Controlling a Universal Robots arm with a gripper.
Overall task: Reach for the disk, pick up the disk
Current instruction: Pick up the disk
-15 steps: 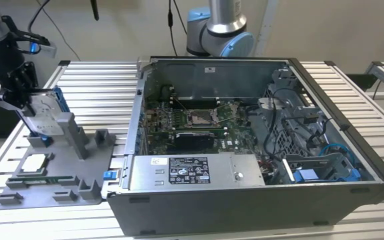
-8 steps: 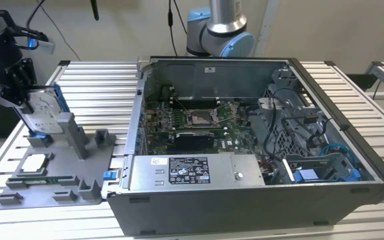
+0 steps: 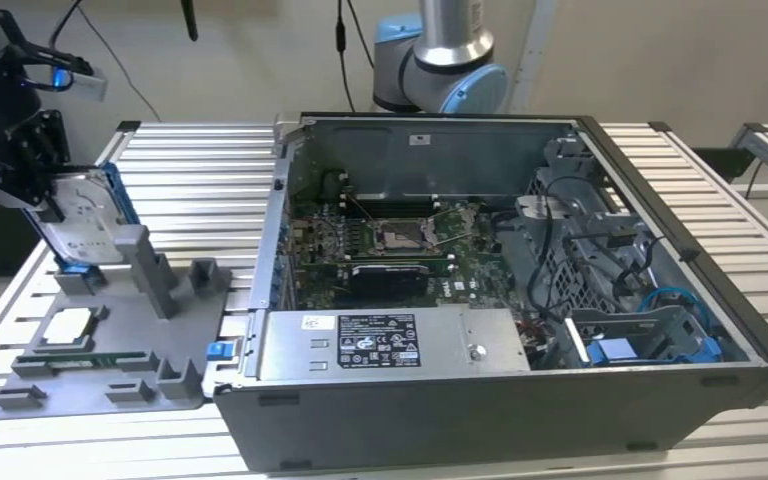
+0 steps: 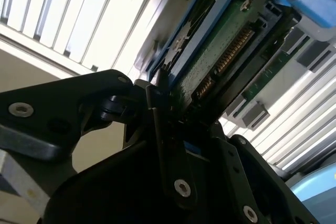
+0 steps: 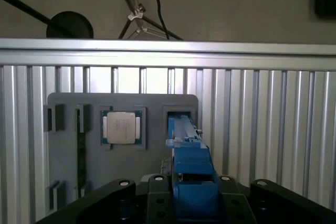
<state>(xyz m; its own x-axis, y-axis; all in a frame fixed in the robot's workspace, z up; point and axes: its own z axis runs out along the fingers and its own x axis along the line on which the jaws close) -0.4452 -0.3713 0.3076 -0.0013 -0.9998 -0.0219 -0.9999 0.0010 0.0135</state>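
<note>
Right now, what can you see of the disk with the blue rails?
The disk is a flat silver-grey slab with a white label and blue rails along its edges; the second wrist view shows a green circuit board underneath. It stands on edge on the grey tray, at the exterior view's left, clamped by the tool.

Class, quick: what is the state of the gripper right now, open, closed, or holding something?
Gripper: closed on the disk, gripping it by its flat faces.
</note>
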